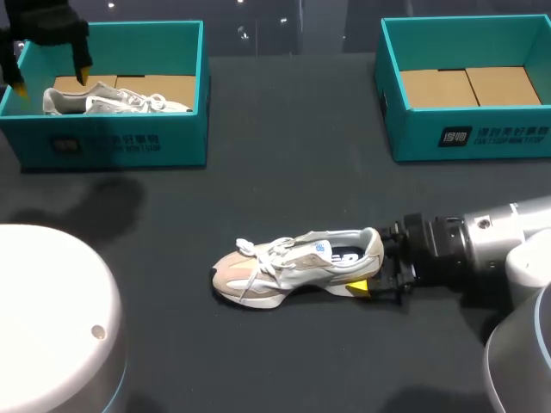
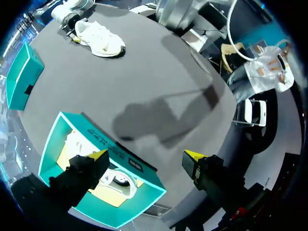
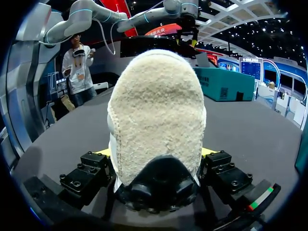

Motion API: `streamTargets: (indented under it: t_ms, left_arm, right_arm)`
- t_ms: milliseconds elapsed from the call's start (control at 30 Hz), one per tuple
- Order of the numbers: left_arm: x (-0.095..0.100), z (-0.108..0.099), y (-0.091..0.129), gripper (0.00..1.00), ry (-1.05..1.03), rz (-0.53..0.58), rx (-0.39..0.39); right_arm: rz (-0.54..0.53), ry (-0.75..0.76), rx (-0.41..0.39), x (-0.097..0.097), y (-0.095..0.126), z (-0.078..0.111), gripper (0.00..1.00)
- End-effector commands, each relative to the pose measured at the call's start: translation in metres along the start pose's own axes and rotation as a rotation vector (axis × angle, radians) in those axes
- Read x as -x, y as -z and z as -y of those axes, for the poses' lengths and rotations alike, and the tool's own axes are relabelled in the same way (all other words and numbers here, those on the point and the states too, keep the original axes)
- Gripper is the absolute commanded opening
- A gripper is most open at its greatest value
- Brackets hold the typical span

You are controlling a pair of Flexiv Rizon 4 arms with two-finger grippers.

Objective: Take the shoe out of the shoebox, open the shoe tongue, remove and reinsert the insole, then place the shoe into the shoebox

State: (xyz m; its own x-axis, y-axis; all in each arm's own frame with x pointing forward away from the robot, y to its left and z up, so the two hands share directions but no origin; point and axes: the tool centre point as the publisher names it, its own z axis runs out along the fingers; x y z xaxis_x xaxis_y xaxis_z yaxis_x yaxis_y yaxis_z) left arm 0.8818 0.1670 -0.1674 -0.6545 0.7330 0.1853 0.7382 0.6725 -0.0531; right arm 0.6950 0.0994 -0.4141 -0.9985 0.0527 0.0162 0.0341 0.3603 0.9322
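A beige and white shoe (image 1: 297, 265) stands upright on the dark table, toe to the left. My right gripper (image 1: 376, 282) comes in low from the right and is shut on its heel. In the right wrist view the heel (image 3: 156, 120) fills the space between the fingers, which press on both its sides. A second white shoe (image 1: 120, 101) lies in the left teal shoebox (image 1: 120, 142). Above that box hangs my left gripper (image 1: 50, 84), open and holding nothing. From the left wrist, the box (image 2: 139, 168) and its shoe (image 2: 118, 180) lie under the open gripper (image 2: 144, 161).
At the back right stands a second teal shoebox (image 1: 469, 133) with only cardboard on its floor. A white rounded robot part (image 1: 52, 318) fills the near left corner. Bare dark tabletop (image 1: 284, 163) lies between the boxes and the shoe.
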Motion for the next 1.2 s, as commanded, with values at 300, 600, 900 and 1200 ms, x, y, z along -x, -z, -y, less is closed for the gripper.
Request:
streamTargets:
  t_ms: [300, 600, 900, 1200]
  left_arm:
    - [0.016, 0.059, 0.014, 1.0, 0.488, -0.023, -0.227]
    - [0.016, 0.059, 0.014, 1.0, 0.488, -0.023, -0.227]
    - [0.016, 0.059, 0.014, 1.0, 0.488, -0.023, -0.227]
    - [0.0, 0.116, 0.003, 1.0, 0.597, 0.145, -0.274]
  right_arm:
    - [0.003, 0.001, -0.001, 0.001, -0.002, 0.0, 0.0]
    - [0.003, 0.001, -0.001, 0.001, -0.002, 0.0, 0.0]
    - [0.003, 0.001, -0.001, 0.001, -0.002, 0.0, 0.0]
    - [0.003, 0.001, -0.001, 0.001, -0.002, 0.0, 0.0]
